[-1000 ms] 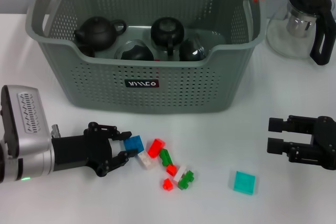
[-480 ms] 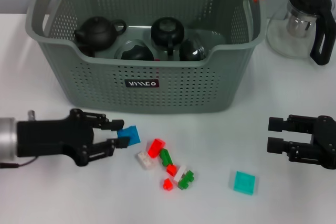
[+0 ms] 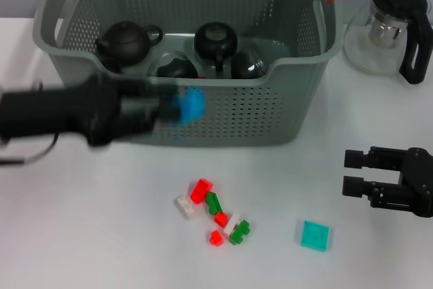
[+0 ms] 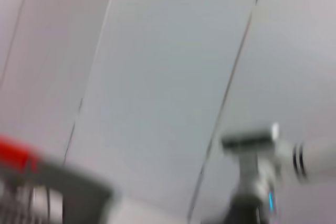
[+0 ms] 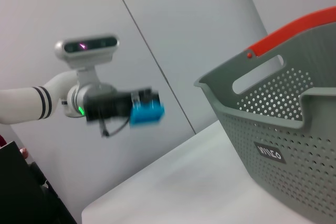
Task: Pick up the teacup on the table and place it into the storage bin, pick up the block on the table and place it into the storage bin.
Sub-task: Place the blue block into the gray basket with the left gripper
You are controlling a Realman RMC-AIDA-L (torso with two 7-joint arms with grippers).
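My left gripper (image 3: 166,107) is off the table, shut on a blue block (image 3: 188,106), and blurred with motion. It holds the block in front of the storage bin's front wall (image 3: 230,116), just under the rim. The right wrist view shows the same block (image 5: 146,113) at the tip of the left gripper (image 5: 137,106), to the side of the bin (image 5: 283,124). My right gripper (image 3: 357,173) hovers open and empty at the table's right. I see no teacup on the table.
Dark teapots (image 3: 126,42) and lidded pots lie inside the bin. Several small red, green and white bricks (image 3: 213,211) are scattered in front of it, with a teal square (image 3: 315,235) to their right. A glass teapot (image 3: 389,28) stands at the back right.
My left gripper closed on the blue block among the loose bricks, then lifted it up and toward the bin's front wall. The right arm has stayed put.
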